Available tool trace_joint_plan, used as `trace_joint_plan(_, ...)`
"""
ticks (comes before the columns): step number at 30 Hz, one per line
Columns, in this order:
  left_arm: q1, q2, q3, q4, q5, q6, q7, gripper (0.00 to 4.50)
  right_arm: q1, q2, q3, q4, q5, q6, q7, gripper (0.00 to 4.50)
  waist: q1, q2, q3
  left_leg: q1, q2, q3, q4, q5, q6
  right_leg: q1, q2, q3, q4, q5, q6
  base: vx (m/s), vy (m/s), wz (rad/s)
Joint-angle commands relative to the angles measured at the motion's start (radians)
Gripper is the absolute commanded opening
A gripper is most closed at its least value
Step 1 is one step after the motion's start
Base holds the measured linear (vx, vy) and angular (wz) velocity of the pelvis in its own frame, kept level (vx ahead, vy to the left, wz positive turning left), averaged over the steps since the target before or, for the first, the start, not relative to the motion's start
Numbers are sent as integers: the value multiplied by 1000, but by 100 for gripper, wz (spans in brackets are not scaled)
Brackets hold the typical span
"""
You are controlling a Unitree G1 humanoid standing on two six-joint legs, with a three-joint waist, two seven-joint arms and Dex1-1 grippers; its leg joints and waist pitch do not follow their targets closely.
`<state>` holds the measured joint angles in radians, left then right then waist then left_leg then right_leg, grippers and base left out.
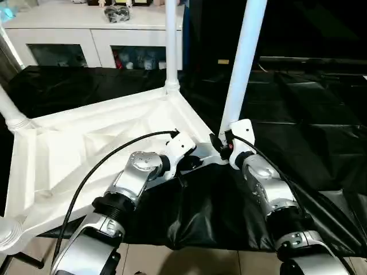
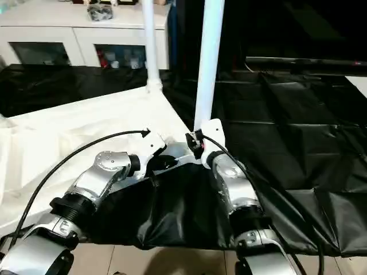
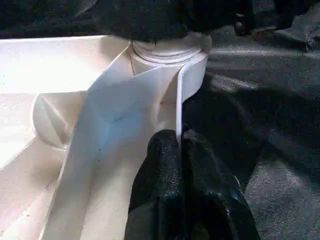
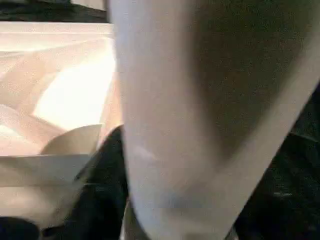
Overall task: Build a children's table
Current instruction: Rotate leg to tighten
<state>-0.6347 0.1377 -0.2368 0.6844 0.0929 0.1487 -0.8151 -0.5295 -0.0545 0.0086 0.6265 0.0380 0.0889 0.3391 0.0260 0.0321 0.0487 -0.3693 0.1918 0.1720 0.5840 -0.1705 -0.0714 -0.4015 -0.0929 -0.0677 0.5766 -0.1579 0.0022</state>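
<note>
**Upturned table, four legs standing, both grippers at the near corner**

I counted one tabletop (image 1: 86, 154) and three legs in my head views: one stub at the far left (image 1: 10, 112), one upright at the far corner (image 1: 171, 43), and one tall tube (image 1: 243, 63) at the corner nearest my grippers. A fourth leg's ringed collar (image 1: 8, 235) sat at the near left corner, the leg itself out of frame.

The children's table lay upside down on a black sheet (image 1: 298, 137), its underside facing up, to the left of and ahead of both grippers. It was all white, smooth plastic, with folded ribs running across the underside and a raised rim around the edge. The legs were round, tapered tubes seated in ringed collars.

My left gripper (image 3: 181, 150) had its two black, grainy fingers pressed together on the thin white edge wall of the tabletop, just short of the corner socket (image 3: 167, 52) ahead of it.

My right gripper (image 1: 225, 144) sat at the base of the tall leg, which rose straight above it. In the right wrist view the leg was a broad white curve close against the camera; I could not tell how the fingers stood.

Beyond the table stood one white cabinet (image 1: 92, 34) with glass doors.
</note>
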Motion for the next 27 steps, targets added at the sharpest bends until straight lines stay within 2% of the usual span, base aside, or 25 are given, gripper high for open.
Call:
trace_joint_plan(1,-44,-4,0,-40,-29,-54,-19,0,25,50,81,-13,35,41,137,295,-3,-11,-62,5,20,-8,-77,-350,48,38,-43,28,-86,-447,-142,0,0,0)
trace_joint_plan(3,-42,15,0,-38,-33,-64,-49,0,30,23,90,-31,42,43,182,315,-3,-11,-62,6,20,-6,-77,-338,49,39,-43,29,-85,-432,-149,0,0,0)
trace_joint_plan(4,-41,36,-1,-36,-36,-85,-86,0,37,-7,102,-49,45,44,235,319,0,-11,-64,8,21,-5,-75,-325,54,40,-43,30,-83,-408,-160,0,0,0)
trace_joint_plan(7,-32,85,2,-48,-65,-115,-195,0,61,-90,141,-100,50,47,388,354,2,-8,-69,1,24,-3,-72,-267,70,48,-42,32,-69,-308,-194,0,0,0)
trace_joint_plan(9,-29,93,3,-54,-74,-111,-219,0,68,-109,151,-113,51,47,423,366,6,-8,-70,3,25,0,-68,-240,81,48,-42,33,-64,-255,-215,0,0,0)
trace_joint_plan(10,-26,106,0,-59,-79,-115,-247,0,74,-128,161,-126,50,49,454,388,7,-6,-71,3,27,0,-67,-223,83,48,-42,33,-59,-226,-231,0,0,0)
trace_joint_plan(12,-13,138,-7,-76,-86,-126,-304,0,94,-182,197,-164,25,31,525,399,10,-6,-73,1,28,-2,-67,-196,86,54,-40,31,-52,-184,-244,0,0,0)
trace_joint_plan(13,-9,149,-8,-79,-92,-135,-328,0,98,-201,208,-174,13,22,547,406,12,-3,-74,6,31,1,-65,-188,92,51,-38,32,-48,-145,-258,0,0,0)
trace_joint_plan(15,-3,162,-9,-85,-103,-139,-361,0,102,-221,211,-184,13,21,575,420,14,-2,-74,6,33,3,-64,-182,98,52,-39,33,-43,-109,-279,0,0,0)
trace_joint_plan(16,0,170,-10,-87,-107,-145,-378,0,103,-232,206,-192,24,26,595,420,15,-6,-74,6,33,4,-64,-186,99,52,-39,32,-44,-114,-280,0,0,0)
trace_joint_plan(19,7,185,-8,-96,-121,-144,-412,0,104,-253,200,-207,46,33,634,420,19,-5,-69,7,34,4,-67,-227,86,51,-42,33,-50,-191,-268,0,0,0)
trace_joint_plan(20,11,191,-6,-100,-125,-144,-418,0,104,-261,198,-210,49,35,645,394,19,-7,-68,9,34,5,-68,-243,78,49,-42,34,-53,-219,-261,0,0,0)
trace_joint_plan(22,13,194,-5,-101,-126,-145,-421,0,104,-264,195,-211,54,37,650,385,21,-8,-67,11,34,5,-68,-256,68,47,-43,35,-55,-247,-253,0,0,0)
trace_joint_plan(25,16,202,-3,-98,-127,-148,-433,0,102,-274,199,-213,60,43,662,347,24,-10,-68,9,33,3,-69,-240,63,48,-43,35,-55,-248,-243,0,0,0)
trace_joint_plan(27,17,204,-3,-97,-126,-149,-437,0,99,-278,204,-208,55,41,667,343,25,-9,-69,8,33,3,-68,-233,65,49,-43,35,-53,-243,-242,0,0,0)
